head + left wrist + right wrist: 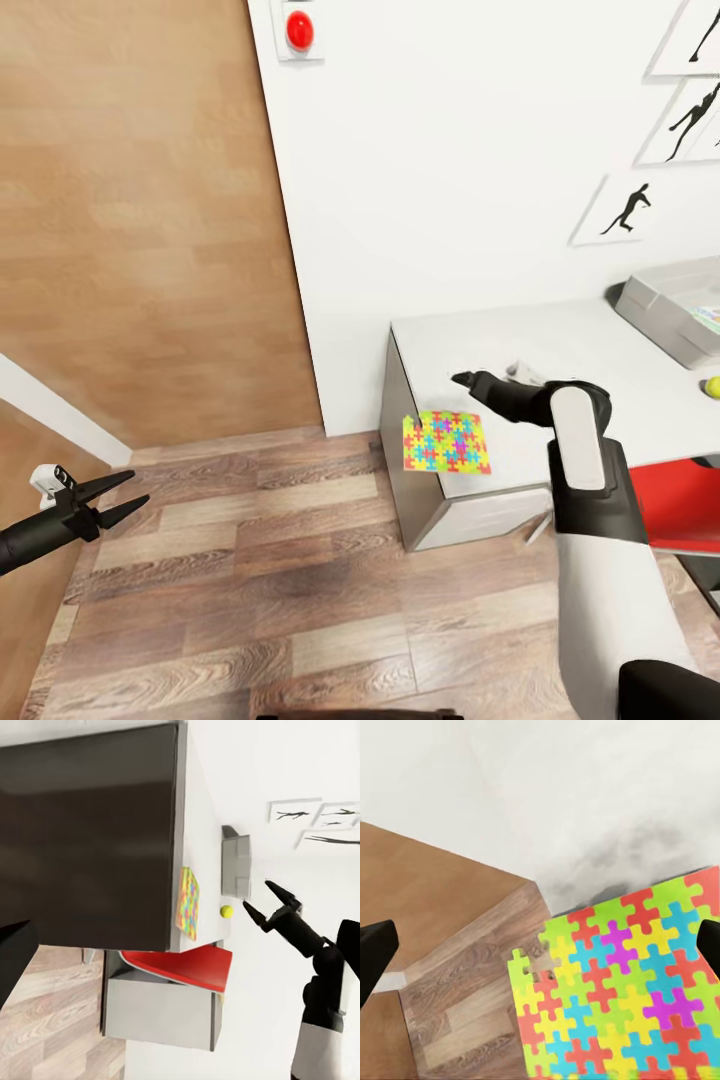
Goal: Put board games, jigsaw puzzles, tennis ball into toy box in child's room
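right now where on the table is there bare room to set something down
The widest bare stretch of the table runs along the wall, between the jigsaw puzzle at the front corner and the toy box at the far end. The right gripper hovers open above the puzzle. It gets tighter by the tennis ball, just in front of the toy box.

The pale table (560, 340) carried a jigsaw puzzle (446, 441) overhanging its near corner, the grey toy box (665, 310) at the far side, and a tennis ball (713, 386) nearby.
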You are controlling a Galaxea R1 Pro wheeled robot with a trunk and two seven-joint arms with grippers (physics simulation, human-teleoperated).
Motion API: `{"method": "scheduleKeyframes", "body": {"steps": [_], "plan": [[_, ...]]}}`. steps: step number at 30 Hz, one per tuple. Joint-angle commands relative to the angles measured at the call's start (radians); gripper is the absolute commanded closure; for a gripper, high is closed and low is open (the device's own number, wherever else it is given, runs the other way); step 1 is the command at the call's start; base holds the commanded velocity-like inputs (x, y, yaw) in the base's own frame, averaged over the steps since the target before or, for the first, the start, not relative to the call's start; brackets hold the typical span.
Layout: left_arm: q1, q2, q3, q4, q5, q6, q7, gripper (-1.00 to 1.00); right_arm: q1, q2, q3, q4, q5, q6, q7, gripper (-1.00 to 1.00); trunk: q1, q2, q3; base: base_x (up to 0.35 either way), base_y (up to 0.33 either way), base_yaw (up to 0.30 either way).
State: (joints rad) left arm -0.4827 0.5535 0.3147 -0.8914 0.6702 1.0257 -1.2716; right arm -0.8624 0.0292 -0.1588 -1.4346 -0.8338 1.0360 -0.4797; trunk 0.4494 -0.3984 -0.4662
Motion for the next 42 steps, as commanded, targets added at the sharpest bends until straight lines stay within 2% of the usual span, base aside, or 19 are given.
{"method": "scheduleKeyframes", "body": {"steps": [1,2,4,6,8,10,11,15,19,21,25,28,30,32,36,42], "plan": [[-0.001,0.000,0.000,0.000,0.002,0.007,-0.002,-1.00,0.019,-0.012,-0.006,-0.011,-0.035,0.011,0.018,-1.00,0.001,-0.002,0.000,0.000,0.000,0.000],[-0.001,0.000,-0.001,0.000,0.002,0.007,-0.002,-1.00,0.035,-0.026,-0.009,-0.018,-0.053,0.011,0.046,-1.00,0.001,-0.002,0.002,0.000,0.000,0.000],[-0.001,-0.001,-0.003,0.000,0.002,0.007,-0.002,-1.00,0.050,-0.043,-0.011,-0.023,-0.067,0.011,0.076,-1.00,0.001,-0.002,0.005,0.000,0.000,0.000],[-0.001,-0.001,-0.005,0.000,0.002,0.007,-0.002,-1.00,0.075,-0.071,-0.011,-0.027,-0.083,0.011,0.133,-1.00,0.001,-0.002,0.008,0.000,0.000,0.000],[-0.001,-0.001,-0.006,-0.001,0.002,0.007,-0.001,-1.00,0.110,-0.094,-0.011,-0.030,-0.099,0.011,0.209,-1.00,0.001,-0.002,0.011,0.000,0.000,0.000],[-0.001,-0.001,-0.008,-0.001,0.002,0.006,0.000,-1.00,0.177,-0.110,-0.013,-0.032,-0.117,0.011,0.341,-1.00,0.001,-0.002,0.015,0.000,0.000,0.000],[-0.001,-0.002,-0.009,-0.001,0.002,0.006,0.000,-1.00,0.217,-0.115,-0.013,-0.031,-0.119,0.011,0.412,-1.00,0.001,-0.002,0.016,0.000,0.000,0.000],[-0.001,-0.003,-0.010,-0.002,0.002,0.005,0.003,-1.00,0.337,-0.126,-0.016,-0.024,-0.118,0.005,0.595,-1.00,0.001,-0.002,0.023,0.000,0.000,0.000],[-0.001,-0.003,-0.011,-0.003,0.002,0.005,0.007,-1.00,0.425,-0.130,-0.017,-0.024,-0.115,-0.034,0.688,-1.00,0.001,-0.002,0.029,0.000,0.000,0.000],[-0.001,-0.003,-0.011,-0.003,0.001,0.004,0.009,-1.00,0.453,-0.132,-0.017,-0.025,-0.115,-0.041,0.713,-1.00,0.001,-0.002,0.033,0.000,0.000,0.000],[-0.001,-0.003,-0.010,-0.003,-0.001,0.004,0.017,-1.00,0.484,-0.154,-0.016,-0.027,-0.116,-0.045,0.753,-1.00,0.001,-0.002,0.039,0.000,0.000,0.000],[-0.002,-0.004,-0.009,-0.003,-0.011,0.004,0.030,-1.00,0.496,-0.193,-0.010,-0.029,-0.118,-0.046,0.839,-1.00,0.001,-0.002,0.044,0.000,0.000,0.000],[-0.002,-0.006,-0.008,-0.003,-0.018,0.004,0.035,-1.00,0.499,-0.207,-0.007,-0.025,-0.117,-0.051,0.908,-1.00,0.001,-0.002,0.047,0.000,0.000,0.000],[-0.002,-0.006,-0.007,-0.003,-0.023,0.004,0.037,-1.00,0.500,-0.214,-0.005,-0.023,-0.115,-0.054,0.967,-1.00,0.001,-0.002,0.050,0.000,0.000,0.000],[-0.002,-0.006,-0.007,-0.003,-0.026,0.004,0.039,-1.00,0.502,-0.219,-0.005,-0.034,-0.110,-0.056,1.039,-1.00,0.001,-0.002,0.057,0.000,0.000,0.000],[-0.002,-0.008,-0.006,-0.003,-0.027,0.004,0.040,-1.00,0.506,-0.223,-0.006,-0.032,-0.108,-0.057,1.071,-1.00,0.001,-0.002,0.067,0.000,0.000,0.000]]}}
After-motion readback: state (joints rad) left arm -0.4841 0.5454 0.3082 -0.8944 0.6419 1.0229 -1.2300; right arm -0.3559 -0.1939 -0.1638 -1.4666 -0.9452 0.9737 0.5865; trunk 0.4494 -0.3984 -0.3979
